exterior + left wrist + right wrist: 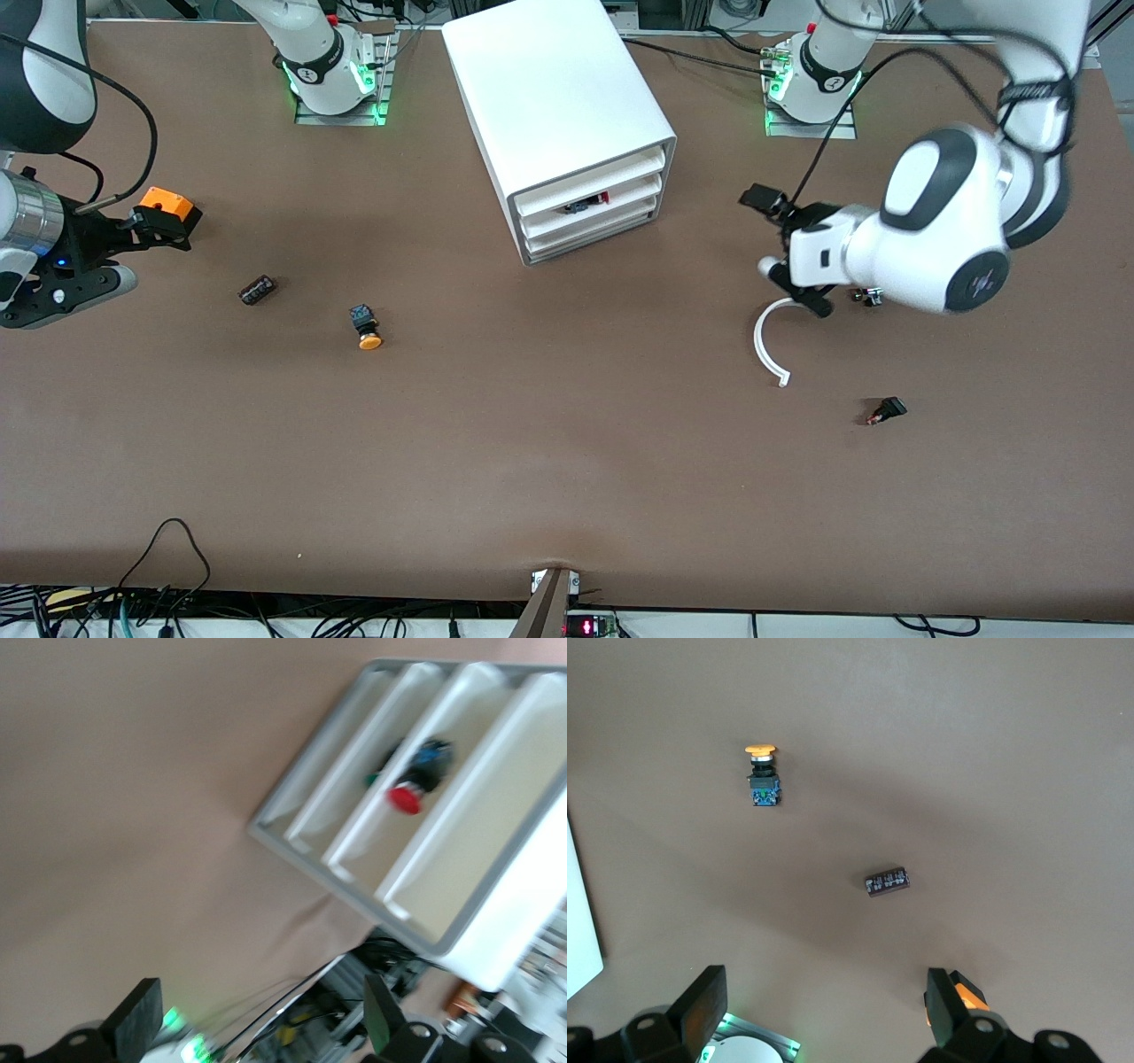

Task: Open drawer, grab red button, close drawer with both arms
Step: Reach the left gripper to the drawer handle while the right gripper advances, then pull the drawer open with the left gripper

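Observation:
The white cabinet (554, 106) stands near the arms' bases, its three drawers pushed in. The middle drawer (592, 215) holds the red-capped button (601, 197), which shows through the gap above the drawer front. In the left wrist view the button (407, 797) lies on its side in that drawer (372, 828). My left gripper (780, 246) hangs open and empty beside the cabinet, toward the left arm's end, its fingers (133, 1019) wide apart. My right gripper (146, 244) is open and empty at the right arm's end, one finger (943, 1005) next to the orange cube (168, 204).
An orange-capped button (365, 326) and a dark cylinder (257, 290) lie between the right gripper and the cabinet. A white curved strip (766, 341) lies under the left gripper, with a small metal part (868, 297) beside it and a small black part (889, 410) nearer the camera.

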`<action>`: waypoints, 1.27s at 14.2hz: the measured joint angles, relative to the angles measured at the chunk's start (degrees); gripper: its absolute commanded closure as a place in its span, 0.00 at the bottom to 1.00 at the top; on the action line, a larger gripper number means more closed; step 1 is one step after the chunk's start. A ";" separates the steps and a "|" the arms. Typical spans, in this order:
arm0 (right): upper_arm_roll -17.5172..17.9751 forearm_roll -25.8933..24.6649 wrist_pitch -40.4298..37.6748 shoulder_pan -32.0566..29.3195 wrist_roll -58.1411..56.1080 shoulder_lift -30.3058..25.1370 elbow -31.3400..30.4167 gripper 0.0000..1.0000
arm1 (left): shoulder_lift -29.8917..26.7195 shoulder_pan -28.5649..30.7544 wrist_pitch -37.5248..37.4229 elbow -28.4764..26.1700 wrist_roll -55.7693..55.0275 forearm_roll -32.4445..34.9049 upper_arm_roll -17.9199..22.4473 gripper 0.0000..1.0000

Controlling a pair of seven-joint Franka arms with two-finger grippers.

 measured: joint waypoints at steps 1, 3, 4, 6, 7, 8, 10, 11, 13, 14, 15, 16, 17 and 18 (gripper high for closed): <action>0.00 1.16 -0.04 0.05 -0.01 0.00 0.00 0.00 | 1.91 0.57 0.18 -0.02 3.02 -4.12 0.06 0.00; 0.00 3.48 -0.07 0.06 -0.03 0.00 0.00 0.00 | 4.87 1.58 0.90 -0.19 8.66 -10.66 0.12 0.00; -0.01 3.81 0.07 0.06 -0.05 0.00 0.01 0.00 | 5.78 1.77 2.11 -0.48 10.77 -12.75 0.13 0.00; -0.01 3.94 2.13 0.06 -0.07 0.00 0.03 0.00 | 6.55 1.58 5.82 -3.37 14.95 -18.50 0.03 0.00; -0.01 4.02 4.36 0.07 -0.09 0.01 0.03 0.00 | 6.70 1.37 8.22 -6.11 17.90 -22.37 -0.16 0.00; 0.01 4.14 6.68 0.11 -0.15 0.05 0.02 0.00 | 6.96 1.09 10.43 -8.99 21.09 -26.20 -0.45 0.01; 0.32 4.39 9.84 0.81 -0.40 0.41 -0.02 0.00 | 7.90 0.74 13.26 -12.68 25.57 -30.30 -0.93 0.09; 0.50 4.69 10.87 1.63 -0.47 0.71 -0.02 0.00 | 8.23 0.75 13.72 -13.38 26.38 -31.17 -0.99 0.14; 0.63 6.71 11.77 3.96 -0.48 1.14 -0.02 0.00 | 8.33 0.78 13.84 -14.33 27.67 -33.52 -1.17 0.28; 0.65 7.92 11.89 5.00 -0.47 1.23 -0.02 0.00 | 8.34 0.77 13.84 -15.13 29.17 -35.21 -1.58 0.30; 0.65 8.90 11.96 5.64 -0.47 1.33 -0.02 0.00 | 8.41 0.74 13.87 -16.30 31.02 -36.40 -2.04 0.30; 0.65 9.42 12.25 5.87 -0.47 1.47 -0.02 0.00 | 8.58 0.73 13.92 -17.61 32.56 -37.01 -2.49 0.30; 0.65 9.57 12.98 6.03 -0.48 1.58 -0.02 0.00 | 8.83 0.72 13.92 -18.87 33.90 -37.79 -3.01 0.31; 0.67 9.59 13.66 6.39 -0.48 1.64 -0.02 0.00 | 9.10 0.71 13.92 -20.05 35.07 -38.73 -3.53 0.31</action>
